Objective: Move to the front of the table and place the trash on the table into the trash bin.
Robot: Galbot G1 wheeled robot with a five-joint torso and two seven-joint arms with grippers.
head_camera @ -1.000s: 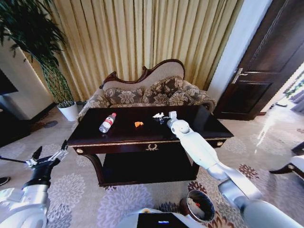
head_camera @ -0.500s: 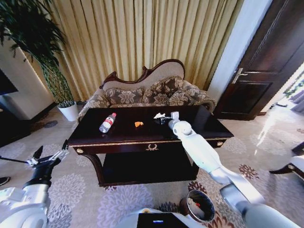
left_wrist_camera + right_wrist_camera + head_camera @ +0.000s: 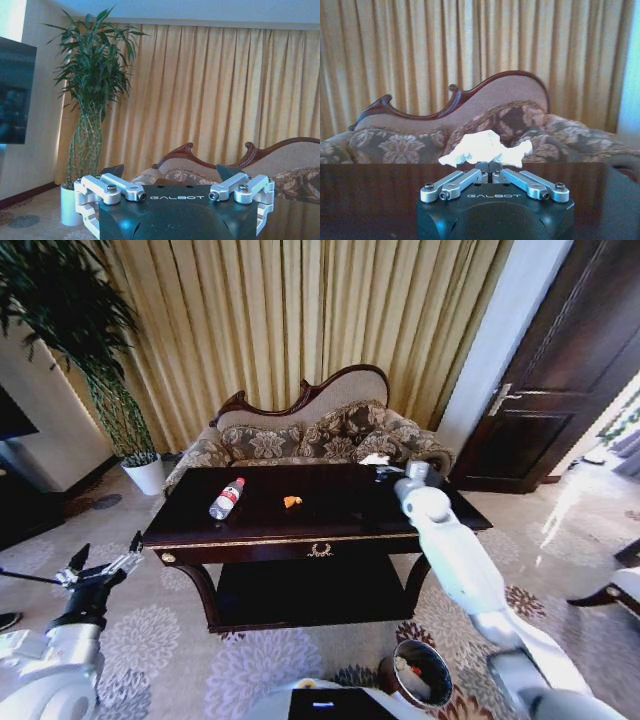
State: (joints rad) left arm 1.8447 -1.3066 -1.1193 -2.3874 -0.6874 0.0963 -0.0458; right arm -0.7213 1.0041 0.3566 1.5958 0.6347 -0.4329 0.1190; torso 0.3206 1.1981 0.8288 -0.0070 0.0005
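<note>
Crumpled white paper (image 3: pixel 485 148) is sitting pinched between the closed fingertips of the right gripper (image 3: pixel 383 469), which is hanging over the right part of the table (image 3: pixel 400 525), right of centre in the head view; in the right wrist view the scrap is showing held clear above the glossy dark top, with the sofa (image 3: pixel 300 440) behind it. The white right arm (image 3: pixel 455 560) is stretching up from the lower right of the frame to reach that spot.

On the tabletop, the clear plastic bottle (image 3: pixel 226 498) with its red cap and red-white label is lying on its side toward the left end, and the small orange scrap (image 3: pixel 291 502) is resting near the middle, well apart from the bottle and from the right gripper.

Down at the bottom of the head view, right of centre, the round reddish-brown trash bin (image 3: pixel 421 673) is standing on the patterned carpet in front of the table, with some bits already lying inside it.

At the lower left of the frame, the left gripper (image 3: pixel 100 568) is hanging off to the side of the table with its fingers spread wide and nothing between them. A potted bamboo plant (image 3: pixel 90 350) is standing at the upper left, against the gold curtains (image 3: pixel 300 320).
</note>
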